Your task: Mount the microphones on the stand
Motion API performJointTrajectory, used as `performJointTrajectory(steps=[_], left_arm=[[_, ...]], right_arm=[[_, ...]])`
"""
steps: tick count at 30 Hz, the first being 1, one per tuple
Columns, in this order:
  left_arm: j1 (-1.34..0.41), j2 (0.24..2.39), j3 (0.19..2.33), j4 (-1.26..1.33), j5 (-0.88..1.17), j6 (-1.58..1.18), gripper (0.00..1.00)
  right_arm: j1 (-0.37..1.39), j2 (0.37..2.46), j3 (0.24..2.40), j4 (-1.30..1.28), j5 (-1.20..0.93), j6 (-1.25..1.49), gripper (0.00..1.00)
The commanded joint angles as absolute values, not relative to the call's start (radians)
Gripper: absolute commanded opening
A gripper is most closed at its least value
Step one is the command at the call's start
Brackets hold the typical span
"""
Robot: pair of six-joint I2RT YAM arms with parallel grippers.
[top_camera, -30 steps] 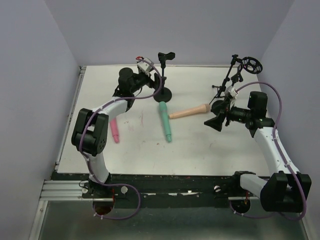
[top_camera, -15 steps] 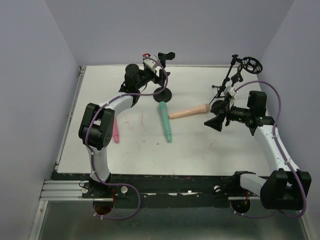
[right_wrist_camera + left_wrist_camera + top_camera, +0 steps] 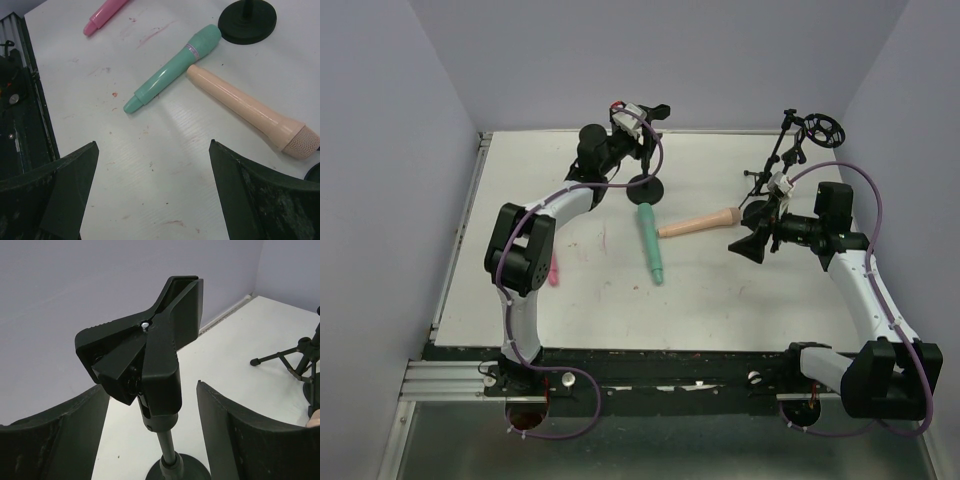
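A: How far along was it?

B: 0 of 3 mounted, by my reading. The teal-green tapered plastic microphone (image 3: pixel 172 67), the pink plastic microphone (image 3: pixel 105 16) and the peach-tan plastic microphone (image 3: pixel 250 110) all lay flat on the white table (image 3: pixel 590 300) — none in a holder.

A: Where exactly?

B: Teal-green one mid-table, head toward the black round-based clip stand (image 3: pixel 646 185). The peach-tan one's narrow end sat just beside that head — touching or not, I couldn't tell. Pink one well apart, by the left arm (image 3: pixel 520 260). A black tripod stand (image 3: pixel 790 150) stood far right, also bare.

A: Claws?

B: Left gripper (image 3: pixel 150 410) had its fingers spread either side of the clip stand's stem, under the spring clip (image 3: pixel 145 350), gripping nothing. Right gripper (image 3: pixel 752 243) was spread too, empty, hovering near the peach-tan head.

A: Looks?

B: Smooth, glossy, tapered. Peach-tan head mesh-textured; teal-green had a thin pale band below its head.
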State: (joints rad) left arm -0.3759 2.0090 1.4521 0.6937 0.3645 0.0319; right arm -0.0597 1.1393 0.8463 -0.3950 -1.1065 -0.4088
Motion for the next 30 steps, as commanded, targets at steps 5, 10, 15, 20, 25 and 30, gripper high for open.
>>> performJointTrajectory(steps=[5, 10, 15, 20, 25, 30], left_arm=[[-0.393, 2.011, 1.471, 0.713, 0.265, 0.069, 0.66], [-0.397, 2.010, 1.471, 0.719, 0.258, 0.084, 0.56], [-0.400, 2.003, 1.474, 0.729, 0.259, 0.100, 0.43], [-0.400, 1.984, 1.473, 0.736, 0.253, 0.136, 0.31], [-0.396, 1.948, 1.479, 0.730, 0.233, 0.187, 0.27], [-0.382, 1.896, 1.454, 0.745, 0.210, 0.196, 0.26]], right_arm=[[-0.061, 1.147, 0.871, -0.410, -1.132, -0.423, 1.00], [-0.060, 1.146, 0.870, -0.411, -1.131, -0.428, 1.00], [-0.060, 1.144, 0.868, -0.410, -1.129, -0.426, 1.00], [-0.061, 1.143, 0.868, -0.411, -1.129, -0.429, 1.00], [-0.061, 1.141, 0.867, -0.410, -1.131, -0.430, 1.00], [-0.060, 1.140, 0.865, -0.408, -1.132, -0.431, 1.00]])
